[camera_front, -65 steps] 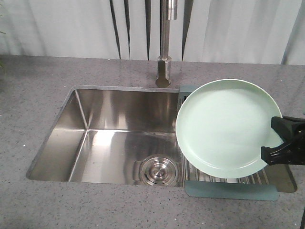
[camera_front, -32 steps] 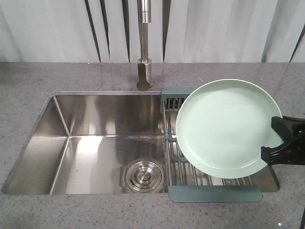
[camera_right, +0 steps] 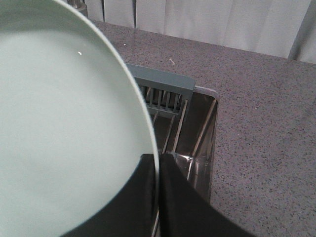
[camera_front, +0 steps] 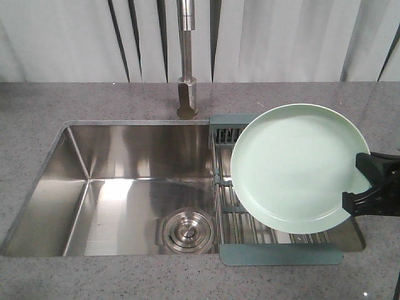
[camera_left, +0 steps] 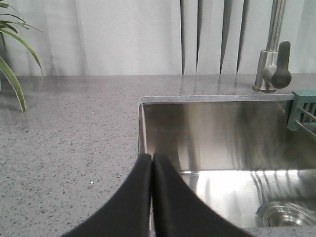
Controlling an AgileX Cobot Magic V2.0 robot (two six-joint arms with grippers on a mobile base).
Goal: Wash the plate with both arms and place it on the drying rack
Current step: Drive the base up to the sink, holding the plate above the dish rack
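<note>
The pale mint-green plate point(camera_front: 297, 167) hangs tilted above the drying rack point(camera_front: 275, 250), which spans the right end of the sink. My right gripper point(camera_front: 362, 182) is shut on the plate's right rim; in the right wrist view the plate point(camera_right: 64, 128) fills the left and the gripper point(camera_right: 158, 160) pinches its edge, with the rack point(camera_right: 163, 91) below. My left gripper point(camera_left: 151, 158) is shut with nothing in it, hovering over the sink's left edge. It does not show in the front view.
A steel sink point(camera_front: 125, 187) with a round drain strainer point(camera_front: 186, 230) lies in the grey speckled counter point(camera_front: 75, 100). A tall tap point(camera_front: 186, 56) stands behind it. A plant's leaves point(camera_left: 12, 74) hang over the counter at far left.
The sink, tap and rack have shifted left in the front view over the last second, as the camera moved. The plate and right gripper keep the same place in the frame.
</note>
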